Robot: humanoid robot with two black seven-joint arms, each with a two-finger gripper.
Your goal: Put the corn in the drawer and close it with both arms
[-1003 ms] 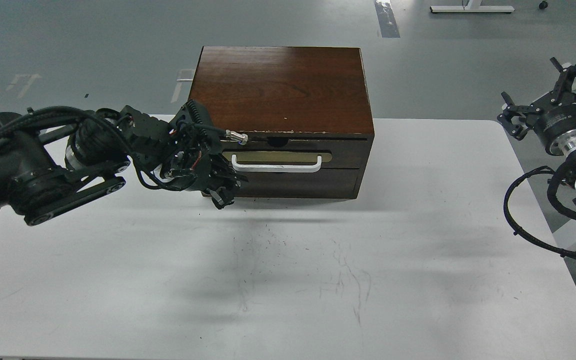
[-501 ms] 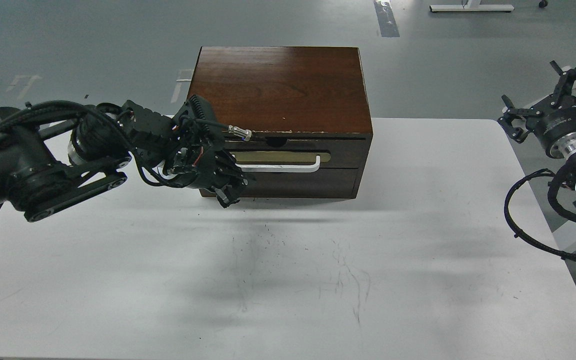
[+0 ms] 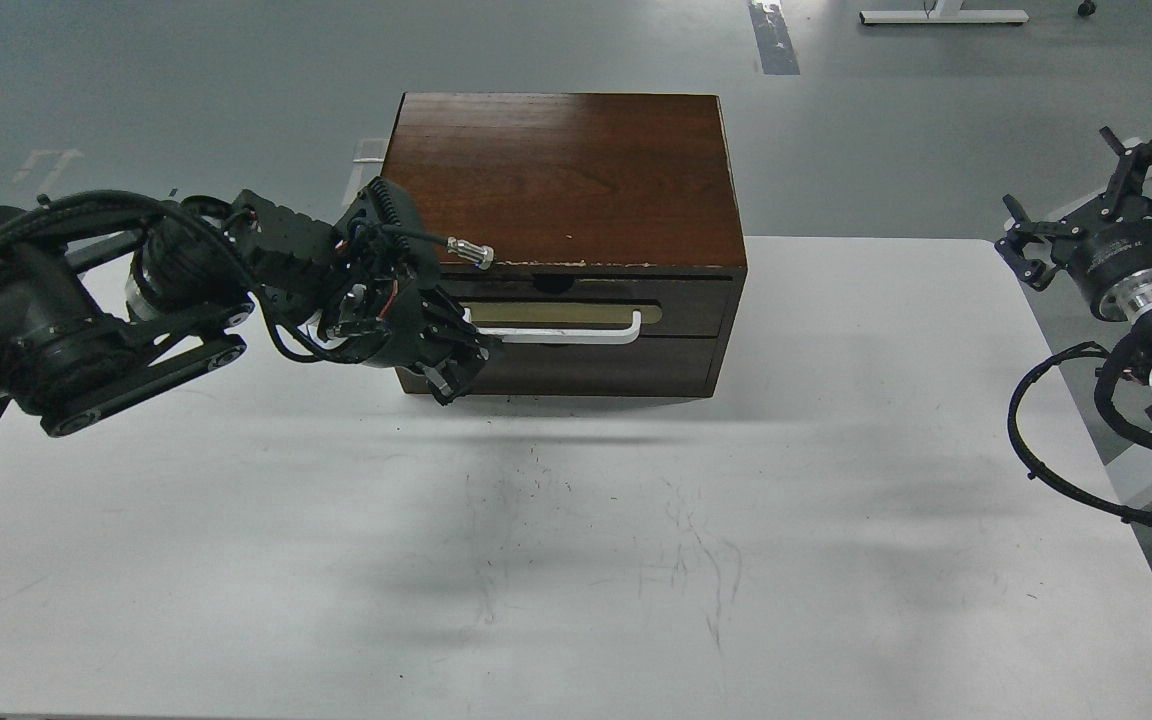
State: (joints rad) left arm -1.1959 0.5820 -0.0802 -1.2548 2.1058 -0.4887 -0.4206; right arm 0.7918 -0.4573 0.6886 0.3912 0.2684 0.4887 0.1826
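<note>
A: The left gripper (image 3: 451, 360) sits against the left end of the drawer (image 3: 576, 318) front, at about nine o'clock from the white bar handle (image 3: 556, 333). Its dark fingers overlap the handle's left end, but how far apart they stand cannot be told; they merge with the dark wood behind.

B: And the right gripper (image 3: 1086, 225)?

A: It hangs off the table (image 3: 836, 480), beyond its right edge, at three o'clock from the cabinet (image 3: 561, 170) and well apart from it. Its prongs are spread wide and hold nothing.

B: Where does the drawer stand?

A: It is the upper front of the brown cabinet, at twelve o'clock on the white table. The front looks nearly flush with the cabinet body, with only a thin dark gap under the chipped top edge. The beige oval plate (image 3: 556, 313) lies behind the handle, and the plain dark panel (image 3: 596, 365) lies just below it.

B: The corn?

A: It does not show anywhere in the head view.

B: The left arm (image 3: 86, 330)?

A: It comes in from nine o'clock, low over the table.
</note>
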